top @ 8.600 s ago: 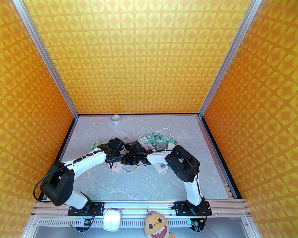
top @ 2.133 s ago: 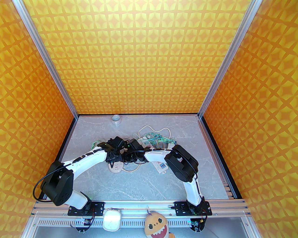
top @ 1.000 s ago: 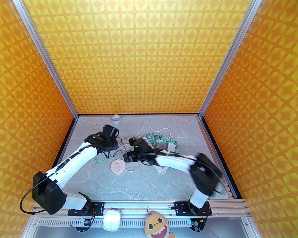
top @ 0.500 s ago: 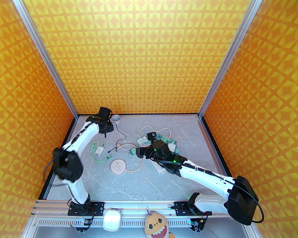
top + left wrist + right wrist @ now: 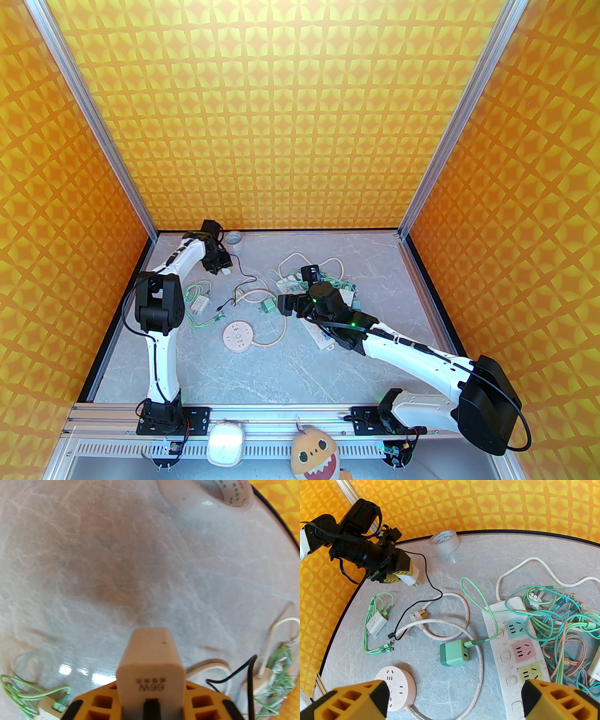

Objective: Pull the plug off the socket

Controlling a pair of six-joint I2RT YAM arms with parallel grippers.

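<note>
Bare near table [image 5: 290, 375]; socket [image 5: 238, 336], cable tangle [image 5: 338, 281] beyond

plug [image 5: 409, 578]: off socket [image 5: 396, 686] | left hand [image 5: 401, 571]: gone far-left, perhaps lifted

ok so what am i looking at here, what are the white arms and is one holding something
Two robot arms, bolted at the table's near edge. One picture is from a camera above and behind them; the other two from a camera on each wrist, so the yellow fingers at the bottom are that arm's own. The left gripper is shut on a white charger plug near the far left corner, a thin black cable trailing from it. The right gripper is open and holds nothing. On the table lie a round socket, a white power strip, a green charger, tangled cables and a tape roll.
</note>
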